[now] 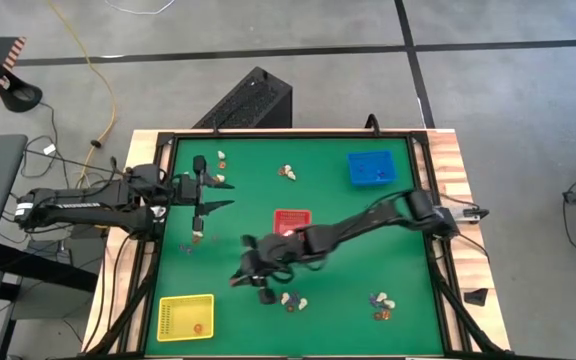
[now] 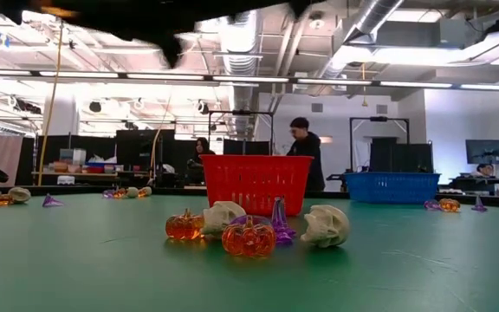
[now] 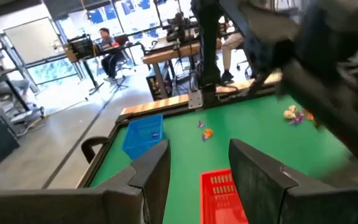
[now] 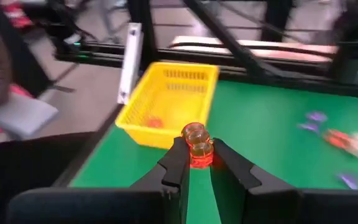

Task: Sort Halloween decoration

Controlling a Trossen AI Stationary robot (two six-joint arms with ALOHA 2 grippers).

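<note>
Three trays on the mat, red (image 1: 291, 219), blue (image 1: 371, 168), yellow (image 1: 185, 316); my right claw (image 4: 199, 163) grips one translucent orange pumpkin (image 4: 197, 144), my left claw (image 1: 214, 194) gapes empty.

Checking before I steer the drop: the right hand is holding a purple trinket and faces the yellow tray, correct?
Not quite. The trinket in the right hand is an orange pumpkin, not purple; the right wrist view shows it pinched between the fingers. The rest holds: the yellow tray lies ahead of that hand.
</note>
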